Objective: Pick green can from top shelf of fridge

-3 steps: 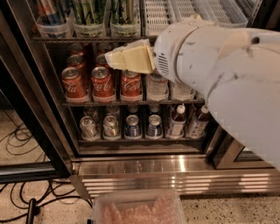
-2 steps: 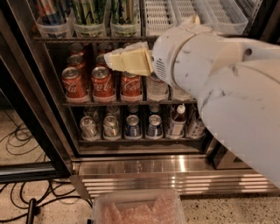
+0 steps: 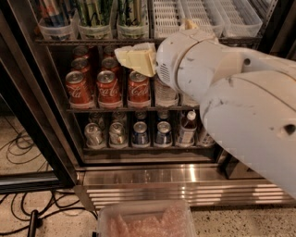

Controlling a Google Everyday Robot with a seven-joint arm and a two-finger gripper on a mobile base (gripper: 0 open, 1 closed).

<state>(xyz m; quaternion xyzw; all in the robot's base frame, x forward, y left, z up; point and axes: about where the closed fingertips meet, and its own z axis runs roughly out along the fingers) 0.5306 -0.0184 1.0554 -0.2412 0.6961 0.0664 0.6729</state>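
The fridge (image 3: pixel 41 102) stands open with black frames and dark wire racks. The top shelf (image 3: pixel 92 41) carries clear bins, and green cans with green and silvery-white bodies stand in two of them (image 3: pixel 95 14) (image 3: pixel 132 11). Their tops are cut off by the upper edge of the view. My gripper (image 3: pixel 135 58), cream-coloured, is just under the top shelf's front edge, in front of the red cans (image 3: pixel 108 88), below and slightly right of the green cans. It touches no can. My large white arm (image 3: pixel 231 83) hides the right side of the fridge.
White slotted bins (image 3: pixel 203 16) fill the right of the top shelf; a bin with blue and red cans (image 3: pixel 55 16) stands far left. Water bottles (image 3: pixel 166 95) stand beside the red cans. The lower rack holds silver and blue cans (image 3: pixel 115 134). Also in view: ribbed steel base (image 3: pixel 185 180), floor cables (image 3: pixel 18 143), clear tub (image 3: pixel 148 220).
My gripper has moved only slightly and is still just under the top shelf's front edge. The arm's bulk has shifted a little. Nothing in the fridge has moved.
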